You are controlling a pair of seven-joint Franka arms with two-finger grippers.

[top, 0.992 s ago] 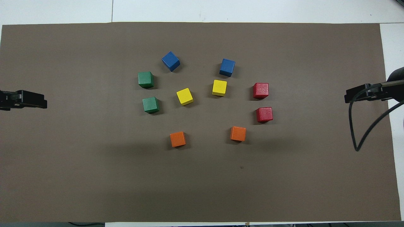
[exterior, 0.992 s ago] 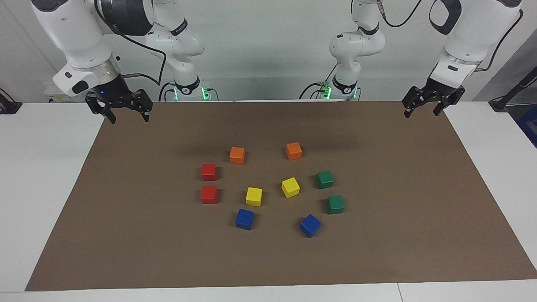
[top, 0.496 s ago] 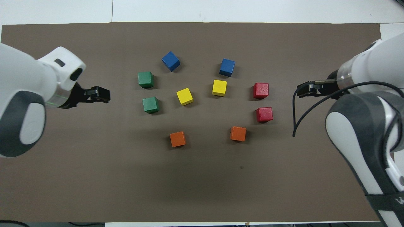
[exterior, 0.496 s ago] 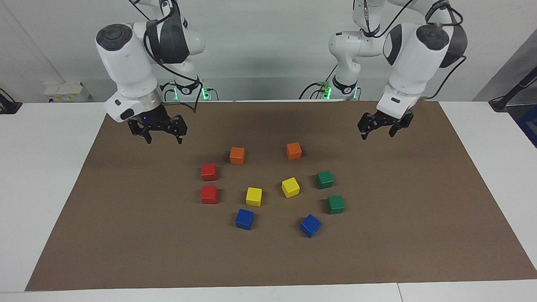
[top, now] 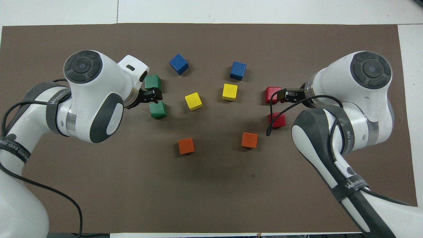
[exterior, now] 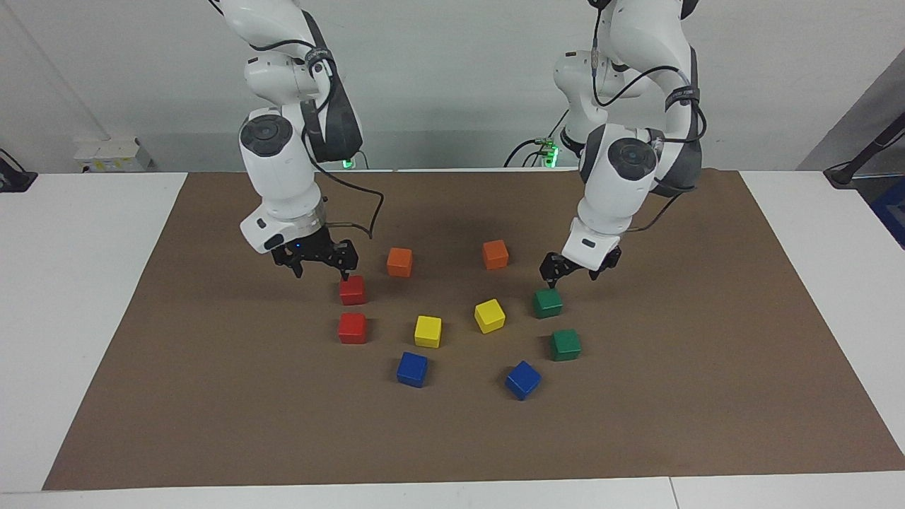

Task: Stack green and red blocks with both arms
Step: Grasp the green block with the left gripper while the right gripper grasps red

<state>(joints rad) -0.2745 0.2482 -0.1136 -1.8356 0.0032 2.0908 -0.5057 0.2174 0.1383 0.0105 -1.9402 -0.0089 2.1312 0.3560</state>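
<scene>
Already each arm has its own colour well below its open fingers: the right gripper (exterior: 319, 266) hangs well above the nearer red block (exterior: 352, 290), the left gripper (exterior: 579, 272) above the nearer green block (exterior: 548, 302) (all 4 mid-mat, unstacked).

We see a white table (exterior: 85, 297) covered mostly by a brown mat (exterior: 452, 438). A plain pale wall (exterior: 452, 85) fills the top of the facing frame. A small white box (exterior: 113, 155) sits at upper left by the wall. A dark stand (exterior: 866, 155) leans at the right edge. Lighting is even, with soft shadows.
</scene>
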